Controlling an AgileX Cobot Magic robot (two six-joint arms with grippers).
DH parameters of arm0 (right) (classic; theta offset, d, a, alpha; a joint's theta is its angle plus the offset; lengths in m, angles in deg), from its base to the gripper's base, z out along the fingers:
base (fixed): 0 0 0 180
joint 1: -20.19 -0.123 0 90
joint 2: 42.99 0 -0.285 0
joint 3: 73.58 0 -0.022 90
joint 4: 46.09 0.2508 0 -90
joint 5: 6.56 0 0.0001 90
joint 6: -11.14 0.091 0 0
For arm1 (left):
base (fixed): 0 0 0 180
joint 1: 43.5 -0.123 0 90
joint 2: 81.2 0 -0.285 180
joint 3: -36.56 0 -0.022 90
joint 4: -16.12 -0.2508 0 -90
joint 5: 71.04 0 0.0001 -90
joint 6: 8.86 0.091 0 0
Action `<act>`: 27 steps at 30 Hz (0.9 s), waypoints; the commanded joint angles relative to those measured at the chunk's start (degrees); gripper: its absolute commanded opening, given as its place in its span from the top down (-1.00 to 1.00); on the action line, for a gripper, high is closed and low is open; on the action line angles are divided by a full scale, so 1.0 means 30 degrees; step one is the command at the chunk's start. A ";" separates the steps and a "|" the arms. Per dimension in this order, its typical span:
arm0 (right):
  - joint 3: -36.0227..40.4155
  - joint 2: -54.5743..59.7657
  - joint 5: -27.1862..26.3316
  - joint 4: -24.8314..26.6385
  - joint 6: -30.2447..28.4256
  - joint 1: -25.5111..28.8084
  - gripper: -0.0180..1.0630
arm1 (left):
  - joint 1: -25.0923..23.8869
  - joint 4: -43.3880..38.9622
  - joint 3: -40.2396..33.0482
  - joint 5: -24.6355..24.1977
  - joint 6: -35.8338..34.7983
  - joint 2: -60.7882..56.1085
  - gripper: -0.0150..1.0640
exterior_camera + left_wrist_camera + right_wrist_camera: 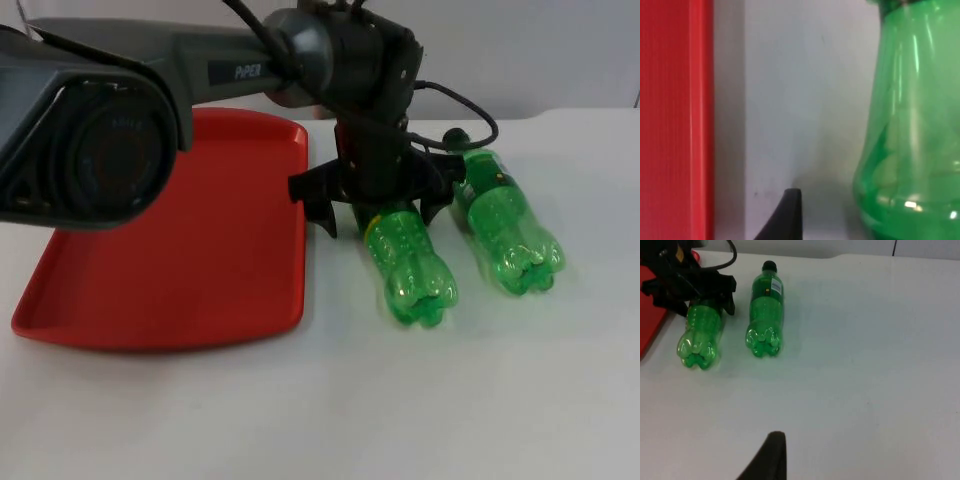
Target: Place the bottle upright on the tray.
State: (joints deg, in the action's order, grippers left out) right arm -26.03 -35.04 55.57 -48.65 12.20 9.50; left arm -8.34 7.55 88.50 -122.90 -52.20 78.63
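Red tray: at the table's left, bare.
Left gripper: jaws spread wide, straddling the nearer bottle just right of the tray, not yet closed.
Bottle axis: lies flat, base toward the camera, crosswise to the jaws.
Second bottle: 1 more, green, parallel, just right.
Right gripper: waits well back; fingers unreadable.

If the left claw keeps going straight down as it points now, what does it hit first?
Most likely the nearer green bottle lying beside the red tray: the open left claw straddles its upper body; otherwise the white table.
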 commanded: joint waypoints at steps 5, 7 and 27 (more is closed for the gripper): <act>0.0045 -0.0053 -0.0131 0.0060 -0.0130 0.0111 -0.98 | 0.0030 0.0064 0.0256 0.0117 -0.0005 -0.0055 -0.66; 0.0045 -0.0053 -0.0131 0.0060 -0.0130 0.0111 -0.98 | 0.0030 0.0104 0.0256 0.0117 -0.0005 -0.0055 -0.58; 0.0045 -0.0053 -0.0131 0.0060 -0.0130 0.0111 -0.98 | 0.0070 0.0108 0.0256 -0.0904 -0.0078 -0.0694 0.97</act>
State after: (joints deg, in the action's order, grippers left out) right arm -26.03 -35.04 55.57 -48.65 12.20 9.50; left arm -8.34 8.33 88.98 -125.19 -52.16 78.03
